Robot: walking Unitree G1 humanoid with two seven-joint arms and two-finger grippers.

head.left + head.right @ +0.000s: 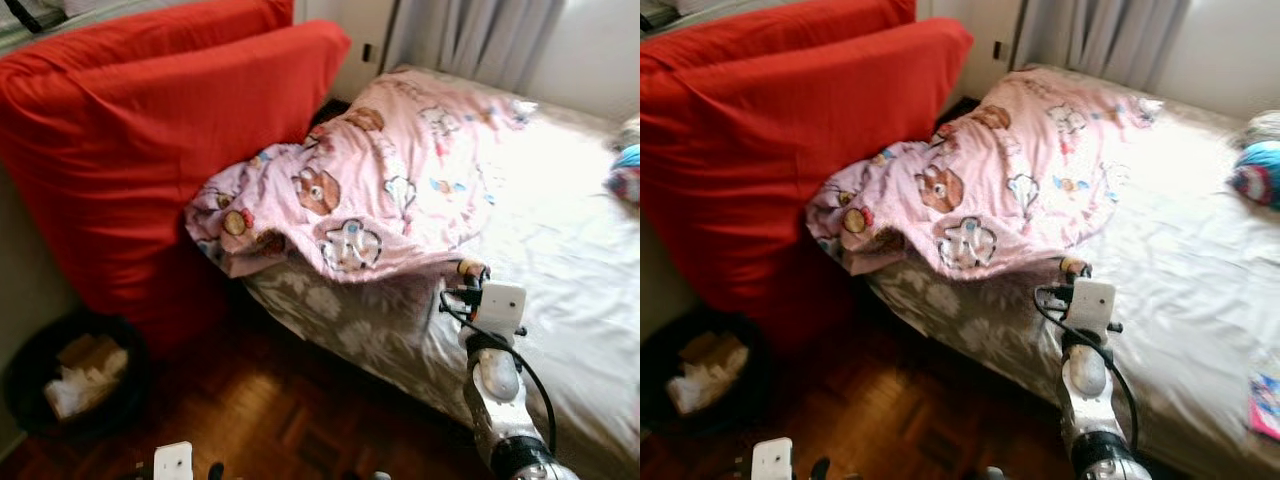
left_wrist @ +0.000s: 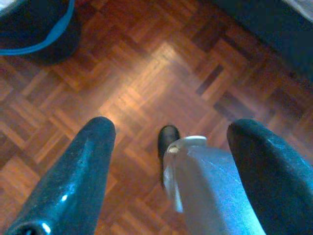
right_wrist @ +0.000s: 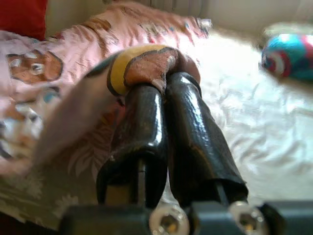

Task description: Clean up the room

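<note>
Two black fingers of the right gripper (image 3: 164, 93) pinch the near hem of the pink blanket (image 1: 400, 170) crumpled across the bed (image 1: 560, 260), and that thin pinch could slip if tugged sharply; left gripper (image 2: 168, 147) hangs spread.

Blanket (image 1: 400, 170): pink, cartoon-animal print (brown bears among them). Cushion (image 1: 150, 140): plain red. Floor (image 1: 270, 420): brown parquet.

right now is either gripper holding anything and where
The right gripper pinches the pink blanket at its front edge by the bed side; the left gripper holds nothing.
</note>
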